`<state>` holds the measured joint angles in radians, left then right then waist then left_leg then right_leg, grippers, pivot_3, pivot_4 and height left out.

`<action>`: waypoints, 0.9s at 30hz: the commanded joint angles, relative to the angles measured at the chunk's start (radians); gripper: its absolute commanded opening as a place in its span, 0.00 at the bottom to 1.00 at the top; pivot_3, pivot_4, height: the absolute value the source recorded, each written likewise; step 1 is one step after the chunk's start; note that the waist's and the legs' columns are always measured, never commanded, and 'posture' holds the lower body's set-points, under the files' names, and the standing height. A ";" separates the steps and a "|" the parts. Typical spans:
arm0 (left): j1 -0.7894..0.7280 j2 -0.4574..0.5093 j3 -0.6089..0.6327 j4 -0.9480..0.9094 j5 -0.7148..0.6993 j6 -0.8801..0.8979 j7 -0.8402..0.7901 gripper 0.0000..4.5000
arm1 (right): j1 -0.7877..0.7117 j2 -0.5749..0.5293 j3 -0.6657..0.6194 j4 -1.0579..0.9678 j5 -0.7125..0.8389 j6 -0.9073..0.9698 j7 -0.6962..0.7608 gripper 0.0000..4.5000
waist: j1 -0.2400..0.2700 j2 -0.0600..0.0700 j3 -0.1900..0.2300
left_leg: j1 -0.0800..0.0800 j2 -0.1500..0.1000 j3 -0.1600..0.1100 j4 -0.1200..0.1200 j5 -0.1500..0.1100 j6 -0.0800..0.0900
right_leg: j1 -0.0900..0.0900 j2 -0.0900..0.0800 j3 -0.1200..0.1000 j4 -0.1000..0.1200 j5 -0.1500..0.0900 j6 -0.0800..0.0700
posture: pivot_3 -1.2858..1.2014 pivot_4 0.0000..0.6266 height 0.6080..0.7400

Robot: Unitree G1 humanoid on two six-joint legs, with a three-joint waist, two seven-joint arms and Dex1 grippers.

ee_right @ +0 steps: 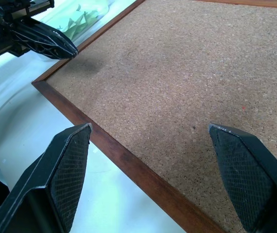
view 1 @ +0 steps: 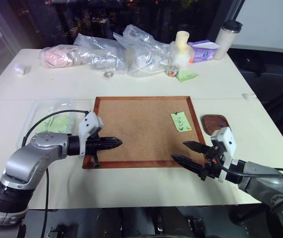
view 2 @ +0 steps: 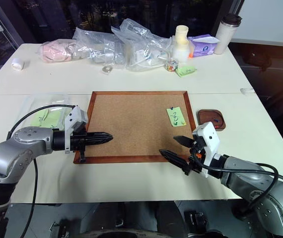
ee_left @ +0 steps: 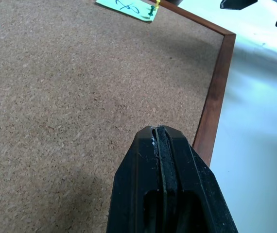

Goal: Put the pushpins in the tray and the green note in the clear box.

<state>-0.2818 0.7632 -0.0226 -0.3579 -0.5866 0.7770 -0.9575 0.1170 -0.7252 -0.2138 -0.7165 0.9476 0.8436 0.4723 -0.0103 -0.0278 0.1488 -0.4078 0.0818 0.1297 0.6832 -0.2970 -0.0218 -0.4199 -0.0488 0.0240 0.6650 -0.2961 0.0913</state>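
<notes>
Cork board (view 1: 141, 130) sits square in the middle of the worktop (view 1: 131, 84), and we've got both arms parked low over its near edge. The green note (view 1: 180, 121) is pinned near the board's right side, and the pushpins (view 1: 181, 128) show as tiny dots at its top and lower ends, so the paper can't come free until those come out. That's probably why our right gripper (view 1: 190, 151) hangs with its jaws spread wide, empty, just short of the near right corner: it looks set up to go for a pin. The tray (view 1: 215, 122) lies right beside the board's right frame, near that same arm, which makes for a short drop-off. Our left gripper (view 1: 116, 144) is pinched fully shut on nothing, pointing across the board from the left edge. The clear box (view 1: 41, 116) rests just off the board's left side, with pale green slips already inside, so we figure the left arm handles the note later. Bags and bottles at the far edge are close together.
</notes>
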 commanded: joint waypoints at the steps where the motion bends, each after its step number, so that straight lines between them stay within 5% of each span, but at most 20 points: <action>1: -0.014 0.002 0.018 -0.019 -0.014 -0.006 -0.001 0.01 | 0.005 0.005 -0.019 -0.025 0.013 -0.012 -0.002 0.88 | 0.000 0.000 0.000 | 0.000 0.000 0.000 0.000 0.000 0.000 | 0.000 0.000 0.000 0.000 0.000 0.000 | 0.52 0.24 0.95; 27: -0.142 -0.012 -0.049 0.090 0.038 -0.070 -0.062 0.01 | -0.004 0.024 -0.036 -0.016 0.012 -0.018 -0.058 0.88 | 0.002 0.000 0.000 | 0.000 0.000 0.000 0.000 0.000 0.000 | 0.000 0.000 0.000 0.000 0.000 0.000 | 0.52 0.24 0.95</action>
<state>-0.3925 0.7565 -0.0676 -0.2702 -0.5599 0.7413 -1.0037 0.1157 -0.7096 -0.2180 -0.7156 0.9510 0.8428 0.4224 -0.0079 -0.0278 0.1489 -0.4079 0.0815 0.1297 0.6833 -0.2969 -0.0219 -0.4198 -0.0487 0.0239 0.6650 -0.2961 0.0914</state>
